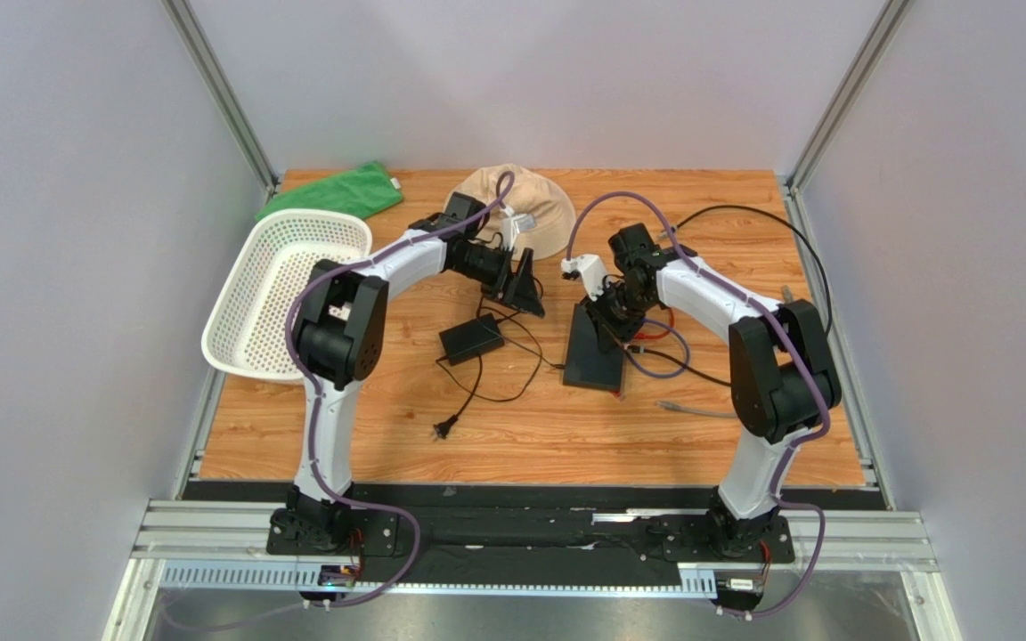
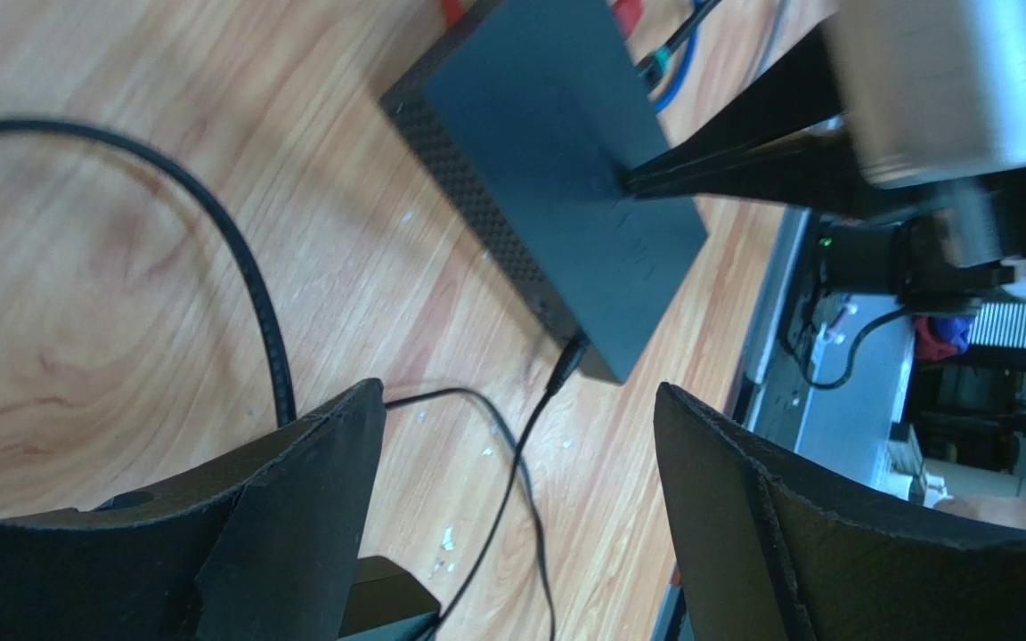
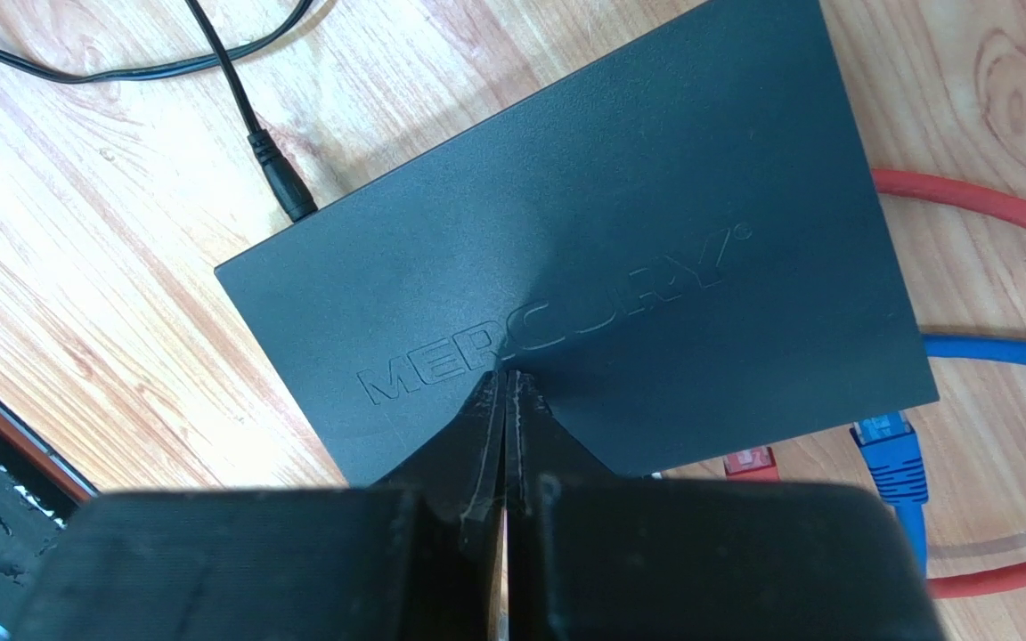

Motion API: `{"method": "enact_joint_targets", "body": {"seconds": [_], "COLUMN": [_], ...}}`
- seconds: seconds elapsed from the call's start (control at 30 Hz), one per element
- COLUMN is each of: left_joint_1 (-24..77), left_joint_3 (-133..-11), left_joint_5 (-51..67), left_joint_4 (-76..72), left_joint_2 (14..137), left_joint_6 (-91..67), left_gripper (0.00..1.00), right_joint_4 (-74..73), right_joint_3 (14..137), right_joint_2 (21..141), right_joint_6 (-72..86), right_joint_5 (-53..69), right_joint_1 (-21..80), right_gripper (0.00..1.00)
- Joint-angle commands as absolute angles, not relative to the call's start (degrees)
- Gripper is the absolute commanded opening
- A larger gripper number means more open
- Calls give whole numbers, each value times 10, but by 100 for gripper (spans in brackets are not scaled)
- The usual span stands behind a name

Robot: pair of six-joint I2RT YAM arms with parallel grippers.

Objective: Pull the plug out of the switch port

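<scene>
so far the plug (image 3: 288,191) seems still seated in the switch (image 3: 585,241), which lies flat on the table (image 1: 345,441). the right gripper (image 3: 506,385), fingers together, presses on its top. the left gripper (image 2: 519,414), fingers apart, hovers short of the plug. grasp and pull are not yet done.

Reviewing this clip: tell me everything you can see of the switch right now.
The switch is a thin, flat, matte-black box, plastic by its look, with MERCURY embossed on top and a perforated side wall. It lies flat on the wooden table. A black power plug sits in one narrow edge; a blue cable and a red cable meet the opposite edge. The shut right gripper touches its top.
</scene>
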State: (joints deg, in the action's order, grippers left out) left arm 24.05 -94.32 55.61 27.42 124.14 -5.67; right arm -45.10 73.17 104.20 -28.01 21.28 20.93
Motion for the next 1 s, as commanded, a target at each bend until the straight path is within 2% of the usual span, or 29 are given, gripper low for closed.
{"method": "enact_joint_targets", "body": {"seconds": [0.0,0.13,0.27,0.4,0.43,0.57,0.8,0.97], "left_joint_1": [252,254,287,360,365,372,404,419], "left_joint_3": [-985,-939,-826,-691,-679,-696,-716,-715], "left_joint_5": [545,509,412,315,309,260,222,266], "left_joint_4": [349,362,339,206,169,137,111,137], "left_joint_2": [1233,1171,1085,992,987,1008,1049,1057], "left_joint_6": [53,191,350,408,391,344,379,429], "left_gripper": [81,82,81,80,75,65,63,61], "right_joint_4": [-487,-491,-504,-554,-557,-551,-533,-531], "right_joint_3": [702,700,721,771,776,776,756,753], "right_joint_2": [1070,1071,1085,1138,1145,1155,1179,1215], "right_joint_6": [-288,-276,-279,-249,-239,-218,-197,-185], "right_joint_5": [185,190,202,240,248,252,267,304], "right_joint_1": [208,208,205,195,189,186,159,139], "right_gripper": [0,0,0,0,0,0,0,0]}}
